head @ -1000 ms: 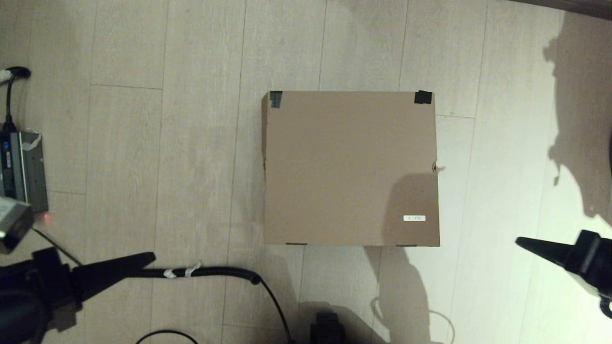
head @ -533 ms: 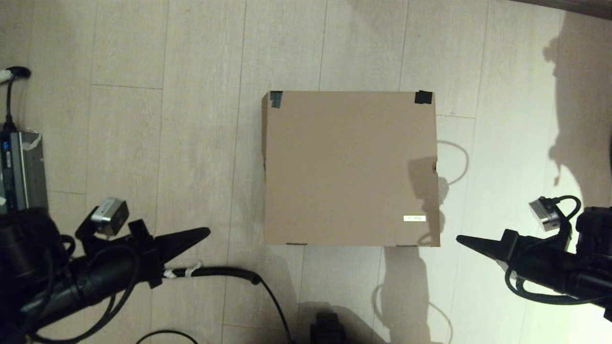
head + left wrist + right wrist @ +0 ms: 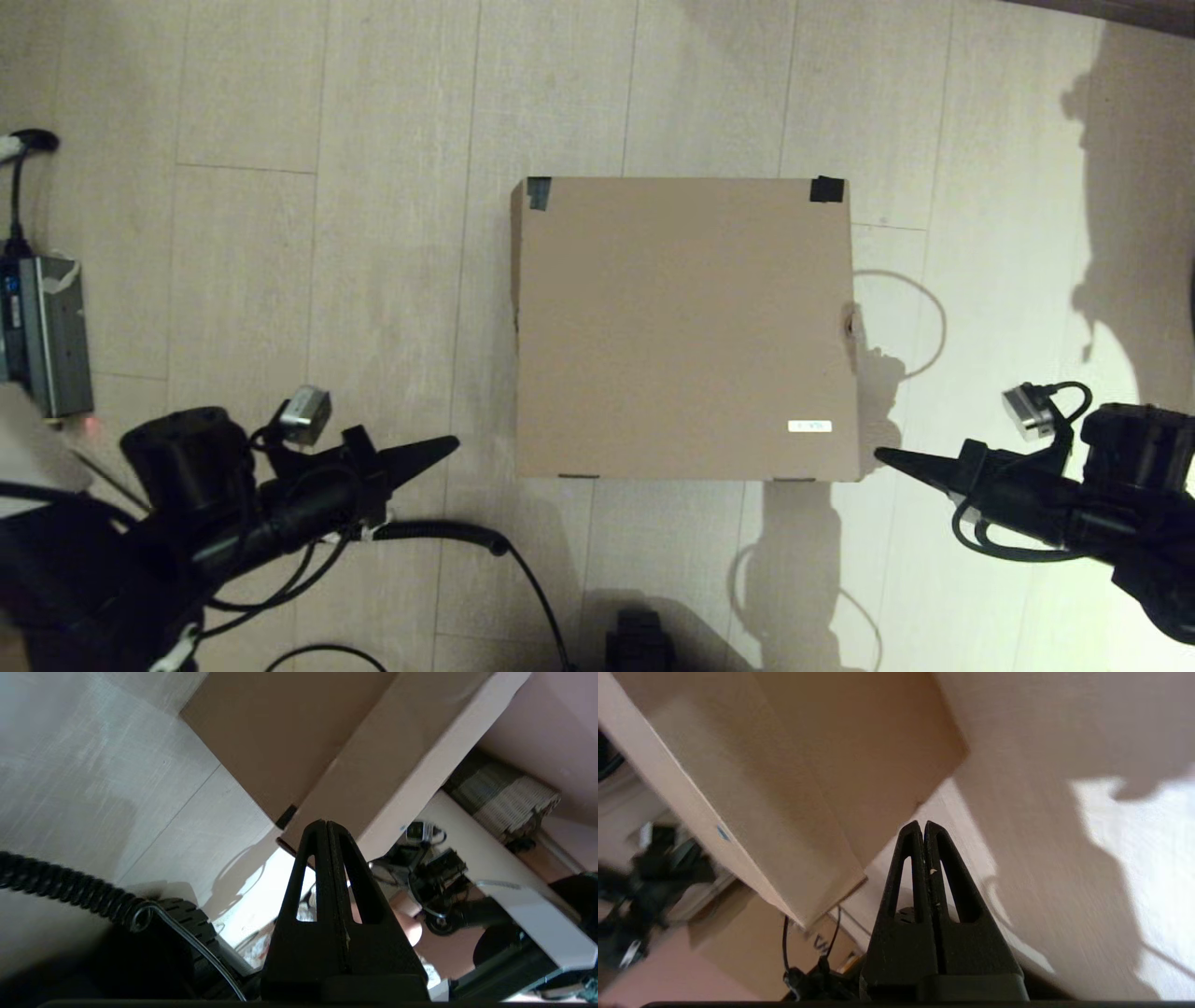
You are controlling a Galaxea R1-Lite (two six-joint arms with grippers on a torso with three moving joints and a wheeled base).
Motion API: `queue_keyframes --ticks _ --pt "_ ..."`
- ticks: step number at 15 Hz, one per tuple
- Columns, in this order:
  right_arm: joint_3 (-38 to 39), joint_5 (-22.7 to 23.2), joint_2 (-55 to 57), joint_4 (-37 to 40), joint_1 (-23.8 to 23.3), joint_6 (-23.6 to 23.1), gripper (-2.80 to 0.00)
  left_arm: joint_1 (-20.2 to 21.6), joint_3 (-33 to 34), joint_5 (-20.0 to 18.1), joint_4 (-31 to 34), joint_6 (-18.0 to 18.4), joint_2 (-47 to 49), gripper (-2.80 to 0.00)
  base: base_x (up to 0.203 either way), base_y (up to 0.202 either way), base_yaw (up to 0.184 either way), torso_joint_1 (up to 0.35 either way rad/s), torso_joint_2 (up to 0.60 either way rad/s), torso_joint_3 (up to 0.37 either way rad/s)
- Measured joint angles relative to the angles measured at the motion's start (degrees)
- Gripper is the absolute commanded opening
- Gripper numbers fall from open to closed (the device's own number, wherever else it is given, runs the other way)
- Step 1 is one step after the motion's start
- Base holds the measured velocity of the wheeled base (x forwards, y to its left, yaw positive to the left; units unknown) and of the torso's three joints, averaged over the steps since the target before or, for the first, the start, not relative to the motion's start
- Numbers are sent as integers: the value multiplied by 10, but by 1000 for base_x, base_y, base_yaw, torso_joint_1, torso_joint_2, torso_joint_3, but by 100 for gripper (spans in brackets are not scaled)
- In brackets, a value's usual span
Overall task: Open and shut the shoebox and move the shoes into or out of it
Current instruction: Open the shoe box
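The brown cardboard shoebox [image 3: 684,327] lies on the floor with its flap lid down, dark tape at its two far corners and a small white label [image 3: 808,427] near the front right. The shoes are hidden. My left gripper [image 3: 452,442] is shut and empty, pointing at the box's near left corner from a short way off; its wrist view shows the shoebox [image 3: 289,737] just ahead of the gripper [image 3: 323,823]. My right gripper [image 3: 881,455] is shut and empty, its tip close beside the near right corner; the shoebox [image 3: 794,779] and the gripper [image 3: 922,825] show in the right wrist view.
A black corrugated cable [image 3: 439,532] runs along the floor in front of the box, under my left arm. A grey power unit [image 3: 42,331] with a red light sits at the far left. A dark object [image 3: 639,639] lies at the bottom edge.
Both arms have swung inward toward the shoebox's near corners, the left from the far left, the right from the far right. The box has not moved.
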Motion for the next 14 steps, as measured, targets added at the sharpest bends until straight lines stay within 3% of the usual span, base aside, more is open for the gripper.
queue_keyframes --ticks 5,10,14 --pt "-35 6 59 -38 30 4 -280 -39 -44 5 -1 4 44 -280 0 0 0 0 0 0" --pt "-52 6 79 -38 41 6 -280 -42 -73 14 -1 44 84 -280 0 0 0 0 0 0" --pt "-77 4 89 -37 63 12 -280 -47 -106 15 -1 47 115 -280 0 0 0 0 0 0"
